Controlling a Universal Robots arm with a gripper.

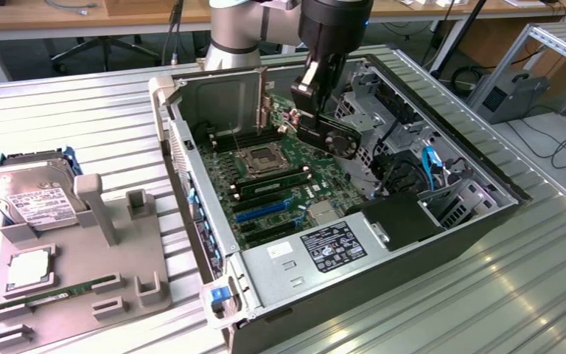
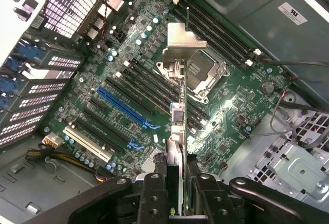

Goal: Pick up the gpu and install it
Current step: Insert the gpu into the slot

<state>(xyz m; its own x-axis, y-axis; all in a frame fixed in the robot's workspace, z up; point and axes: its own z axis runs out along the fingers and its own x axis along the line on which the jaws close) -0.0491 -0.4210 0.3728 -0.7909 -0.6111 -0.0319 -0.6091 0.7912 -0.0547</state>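
My gripper point(image 1: 315, 88) is shut on the gpu point(image 1: 329, 138), a dark card with a black fan cooler. It hangs tilted inside the open computer case point(image 1: 180, 158), above the green motherboard point(image 1: 273, 188) and clear of it. In the wrist view the gpu point(image 2: 178, 113) shows edge-on between my black fingers point(image 2: 154, 196), its silver end bracket point(image 2: 182, 41) pointing away over the CPU socket point(image 2: 203, 75). The blue expansion slot point(image 2: 123, 108) lies to one side of the card, apart from it.
The case's drive cage and cables point(image 1: 421, 173) stand close on the exterior view's right. A power supply point(image 1: 332, 247) fills the near end. On the exterior view's left a grey fixture point(image 1: 77, 273) holds a hard drive point(image 1: 32, 195), a RAM stick point(image 1: 52, 295) and a processor point(image 1: 29, 269).
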